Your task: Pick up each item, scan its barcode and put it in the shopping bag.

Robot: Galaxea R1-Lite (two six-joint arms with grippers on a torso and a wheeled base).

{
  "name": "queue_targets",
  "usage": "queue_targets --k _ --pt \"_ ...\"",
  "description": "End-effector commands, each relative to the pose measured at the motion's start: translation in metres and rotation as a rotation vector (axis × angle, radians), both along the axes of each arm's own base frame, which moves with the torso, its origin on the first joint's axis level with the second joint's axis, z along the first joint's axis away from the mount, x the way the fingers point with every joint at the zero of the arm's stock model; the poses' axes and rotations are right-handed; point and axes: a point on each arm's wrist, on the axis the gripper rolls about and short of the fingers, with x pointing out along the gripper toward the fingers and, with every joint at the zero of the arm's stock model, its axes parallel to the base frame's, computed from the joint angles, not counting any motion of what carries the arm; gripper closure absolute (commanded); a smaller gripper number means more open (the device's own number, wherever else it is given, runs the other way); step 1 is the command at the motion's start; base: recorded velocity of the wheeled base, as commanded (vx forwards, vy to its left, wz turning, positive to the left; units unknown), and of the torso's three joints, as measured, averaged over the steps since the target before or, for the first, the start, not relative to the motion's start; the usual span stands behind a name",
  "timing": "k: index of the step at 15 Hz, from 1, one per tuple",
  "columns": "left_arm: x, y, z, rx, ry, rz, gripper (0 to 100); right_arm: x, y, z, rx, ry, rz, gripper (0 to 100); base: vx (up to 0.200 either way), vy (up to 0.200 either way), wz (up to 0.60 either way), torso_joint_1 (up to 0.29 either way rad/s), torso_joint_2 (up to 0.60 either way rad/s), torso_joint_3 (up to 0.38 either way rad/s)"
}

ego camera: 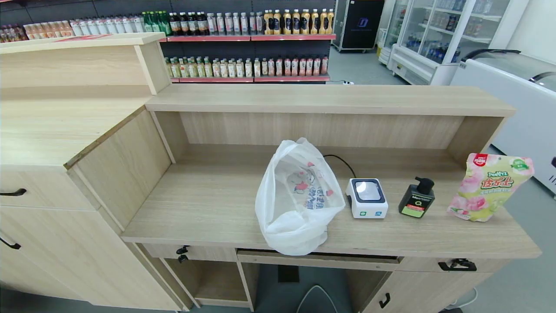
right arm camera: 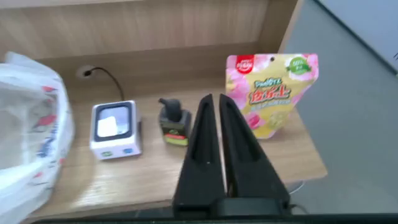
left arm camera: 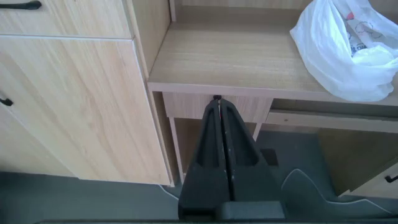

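On the wooden tabletop [ego camera: 204, 208], near its right end, a pink-and-green snack pouch [ego camera: 490, 187] is stood up, with a black pump bottle [ego camera: 417, 200] just beside it toward the middle. A white barcode scanner [ego camera: 366, 198] is placed next along, its window facing up and a black cable [ego camera: 339, 161] led away behind it. The white plastic shopping bag [ego camera: 297, 200] is set just beside the scanner, its mouth open and its bottom at the tabletop's front edge. The right end effector [right arm camera: 215, 99] is slightly open and empty in front of the bottle and pouch, apart from both. The left end effector [left arm camera: 218, 102] is clenched on nothing, below the front edge, to the bag's left. Shelves of bottled drinks [ego camera: 243, 26] are seen behind.
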Motion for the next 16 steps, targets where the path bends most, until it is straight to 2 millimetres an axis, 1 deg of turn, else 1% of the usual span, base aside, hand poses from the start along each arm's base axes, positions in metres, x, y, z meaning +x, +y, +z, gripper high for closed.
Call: queue_targets --k 1,5,7,8,9,12,13,14,16 --pt "0.000 0.000 0.000 0.000 0.000 0.001 100 0.061 -0.053 -0.048 -0.059 0.136 0.057 0 0.000 0.000 0.00 0.000 0.00 0.000" --pt "0.000 0.000 0.000 0.000 0.000 0.001 100 0.079 -0.062 -0.064 -0.131 0.196 0.159 0 0.000 0.000 0.00 0.000 0.00 0.000" --pt "0.000 0.000 0.000 0.000 0.000 0.001 100 0.087 -0.061 -0.074 -0.115 0.236 0.180 0 0.000 0.000 0.00 0.000 0.00 0.000" --pt "0.000 0.000 0.000 0.000 0.000 0.001 100 0.096 -0.063 -0.084 -0.135 0.265 0.193 0 0.000 0.000 0.00 0.000 0.00 0.000" --pt "0.000 0.000 0.000 0.000 0.000 0.001 100 0.105 -0.067 -0.089 -0.182 0.280 0.207 0 0.000 0.000 0.00 0.000 0.00 0.000" --pt "0.000 0.000 0.000 0.000 0.000 0.001 100 0.128 -0.075 -0.102 -0.237 0.293 0.259 0 0.000 0.000 0.00 0.000 0.00 0.000" --pt "0.000 0.000 0.000 0.000 0.000 0.001 100 0.130 -0.076 -0.104 -0.243 0.295 0.267 0 0.000 0.000 0.00 0.000 0.00 0.000" --pt "0.000 0.000 0.000 0.000 0.000 0.001 100 0.140 -0.079 -0.113 -0.267 0.300 0.317 0 0.000 0.000 0.00 0.000 0.00 0.000" --pt "0.000 0.000 0.000 0.000 0.000 0.001 100 0.149 -0.076 -0.127 -0.286 0.311 0.389 0 0.000 0.000 0.00 0.000 0.00 0.000"
